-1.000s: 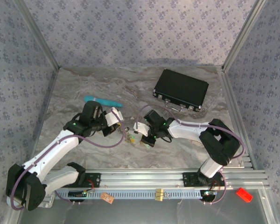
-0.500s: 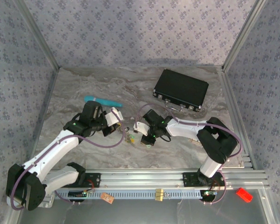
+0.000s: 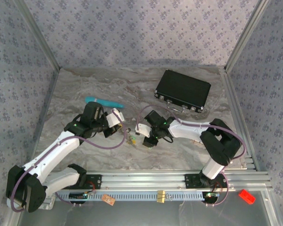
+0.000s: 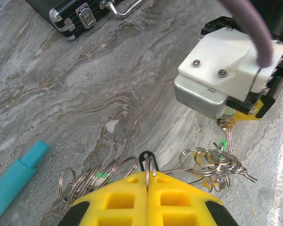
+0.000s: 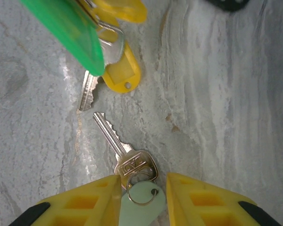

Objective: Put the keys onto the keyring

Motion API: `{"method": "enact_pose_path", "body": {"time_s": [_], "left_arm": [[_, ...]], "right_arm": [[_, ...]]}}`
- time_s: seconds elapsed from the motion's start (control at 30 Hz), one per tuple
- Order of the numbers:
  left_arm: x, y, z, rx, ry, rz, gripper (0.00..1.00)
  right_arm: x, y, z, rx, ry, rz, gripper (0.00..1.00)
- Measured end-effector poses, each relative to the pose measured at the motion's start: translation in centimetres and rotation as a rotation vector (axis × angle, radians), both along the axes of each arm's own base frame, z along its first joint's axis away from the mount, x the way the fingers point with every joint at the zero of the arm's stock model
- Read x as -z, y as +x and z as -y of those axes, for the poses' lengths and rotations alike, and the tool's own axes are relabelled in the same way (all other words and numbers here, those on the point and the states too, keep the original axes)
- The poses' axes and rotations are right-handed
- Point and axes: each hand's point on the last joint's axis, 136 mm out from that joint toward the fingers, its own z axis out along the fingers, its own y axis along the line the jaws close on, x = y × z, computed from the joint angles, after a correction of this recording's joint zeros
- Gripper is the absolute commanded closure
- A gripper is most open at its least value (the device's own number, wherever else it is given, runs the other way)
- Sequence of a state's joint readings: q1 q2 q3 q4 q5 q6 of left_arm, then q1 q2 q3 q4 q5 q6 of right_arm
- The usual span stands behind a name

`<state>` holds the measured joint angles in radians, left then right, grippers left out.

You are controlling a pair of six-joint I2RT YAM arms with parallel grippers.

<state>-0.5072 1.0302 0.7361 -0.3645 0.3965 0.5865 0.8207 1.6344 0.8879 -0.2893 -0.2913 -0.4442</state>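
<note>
My left gripper [image 4: 147,176] [image 3: 120,126] is shut on a small wire loop of the keyring [image 4: 208,162], a tangle of silvery split rings hanging above the marble. A black tab [image 4: 146,159] pokes up at the fingertips. My right gripper [image 5: 142,186] [image 3: 148,140] stands open over the keys [image 3: 130,138]. A silver key [image 5: 119,147] with a pale teal-green tag [image 5: 140,203] lies between its yellow fingers [image 5: 92,197]. A green tag [image 5: 70,28], yellow tags [image 5: 122,73] and another key blade [image 5: 88,96] lie just beyond. The right gripper's white housing [image 4: 221,75] hangs over a key [image 4: 228,136].
A black case [image 3: 183,89] [image 4: 70,14] lies at the back right. A teal pen-like stick [image 3: 101,101] [image 4: 16,176] rests left of the arms' working spot. A small red tag [image 3: 246,196] sits beyond the front rail [image 3: 146,178].
The right arm has shifted slightly towards the keys and its elbow has moved a little. The left arm has held still.
</note>
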Motion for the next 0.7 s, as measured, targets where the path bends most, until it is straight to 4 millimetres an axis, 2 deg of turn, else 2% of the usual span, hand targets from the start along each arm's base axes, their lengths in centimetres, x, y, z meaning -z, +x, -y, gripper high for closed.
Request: {"method": "enact_pose_path", "body": {"time_s": [0.2,0.5,0.7], "left_arm": [[0.0,0.0,0.0,0.000,0.000,0.000,1.00],[0.0,0.0,0.0,0.000,0.000,0.000,1.00],[0.0,0.0,0.0,0.000,0.000,0.000,1.00]], "right_arm": [[-2.1,-1.0,0.6,-0.165,0.029,0.205,0.65],[-0.2,-0.5,1.8,-0.337,-0.104,0.340,0.64],[0.4,-0.1,1.4,-0.386,-0.131,0.353,0.64]]}}
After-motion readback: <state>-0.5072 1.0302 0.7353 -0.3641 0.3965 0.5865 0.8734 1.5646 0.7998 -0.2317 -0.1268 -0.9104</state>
